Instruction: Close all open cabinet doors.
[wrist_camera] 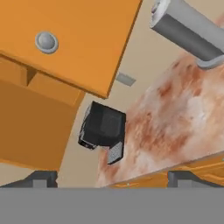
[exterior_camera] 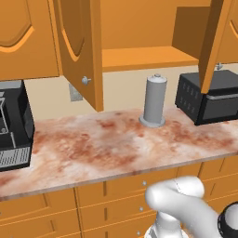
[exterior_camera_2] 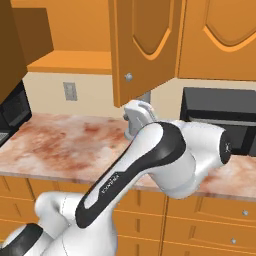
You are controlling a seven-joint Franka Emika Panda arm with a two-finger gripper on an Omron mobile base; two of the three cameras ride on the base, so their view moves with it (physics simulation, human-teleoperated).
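Cabinet doors (exterior_camera: 79, 51) hang open above the marbled bench (exterior_camera: 116, 144); one (wrist_camera: 65, 41) takes up the upper left of the hand view, the fingers (wrist_camera: 43, 178) spread wide, holding nothing.

Worktop (exterior_camera: 107, 144): mottled red-and-cream stone surface, running the full width of the kitchen. Beneath it, a run of orange drawer fronts (exterior_camera: 125, 186) with small knobs. Rear wall (exterior_camera: 125, 90) plain cream, fitted with one grey outlet plate (exterior_camera_2: 70, 91). Standing on the worktop — a grey cylindrical paper-towel holder (exterior_camera: 155, 101), upright near the wall; a black toaster oven (exterior_camera: 209, 96) to its right; another black appliance (exterior_camera: 14, 125) at far left. Lighting even, no strong shadows.
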